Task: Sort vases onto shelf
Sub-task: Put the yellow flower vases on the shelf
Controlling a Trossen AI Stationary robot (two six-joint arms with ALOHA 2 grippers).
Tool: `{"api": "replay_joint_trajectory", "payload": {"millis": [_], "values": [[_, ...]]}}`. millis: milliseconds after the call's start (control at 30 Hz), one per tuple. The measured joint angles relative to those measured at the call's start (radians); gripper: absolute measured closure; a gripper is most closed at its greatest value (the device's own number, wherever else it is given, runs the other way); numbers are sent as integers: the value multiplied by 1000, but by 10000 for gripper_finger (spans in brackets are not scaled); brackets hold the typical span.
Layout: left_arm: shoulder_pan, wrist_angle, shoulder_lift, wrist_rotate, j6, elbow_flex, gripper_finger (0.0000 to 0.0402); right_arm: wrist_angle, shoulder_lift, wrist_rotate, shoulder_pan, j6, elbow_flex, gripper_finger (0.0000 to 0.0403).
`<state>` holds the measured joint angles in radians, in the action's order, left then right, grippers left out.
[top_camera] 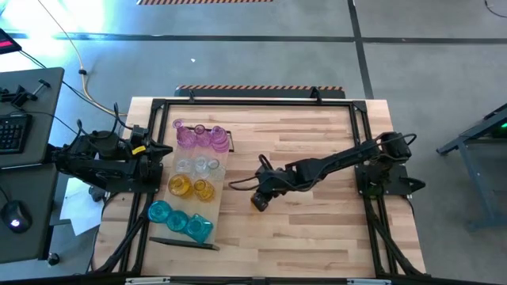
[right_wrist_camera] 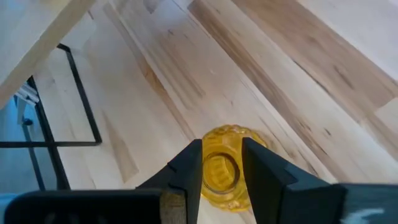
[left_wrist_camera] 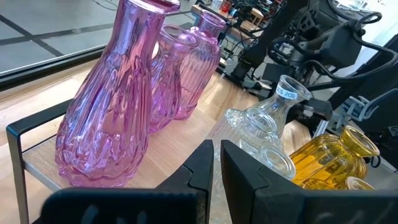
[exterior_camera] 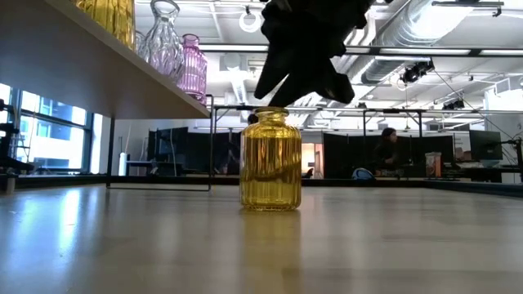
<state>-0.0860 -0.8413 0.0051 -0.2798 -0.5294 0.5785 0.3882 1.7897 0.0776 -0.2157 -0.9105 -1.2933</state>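
An amber-yellow ribbed vase stands upright on its base on the tabletop, right of the shelf. My right gripper hangs open just above its mouth, which shows between the two fingers; the gripper slants down toward the table's left. On the shelf stand pink vases, clear vases, yellow vases and teal vases, grouped by colour. My left gripper is shut on nothing at the shelf's left edge, facing the pink vases.
A dark metal frame runs around the tabletop. The shelf's thin dark rail stands close to my left gripper. Bare wood lies right of the shelf. A person sits far behind the table.
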Motion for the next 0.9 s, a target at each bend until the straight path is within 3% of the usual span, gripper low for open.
{"api": "replay_joint_trajectory", "payload": {"millis": [533,667,800,900], "values": [[0,0,0,0,2,0,380,61,21,-34,-16,-28,-1,309],[0,0,0,0,2,0,380,-16,71,-77,-17,-29,-6,309],[0,0,0,0,0,1,380,-83,82,-8,-13,-24,-3,309],[0,0,0,0,-1,1,380,-60,82,-38,0,-27,-4,309]]}}
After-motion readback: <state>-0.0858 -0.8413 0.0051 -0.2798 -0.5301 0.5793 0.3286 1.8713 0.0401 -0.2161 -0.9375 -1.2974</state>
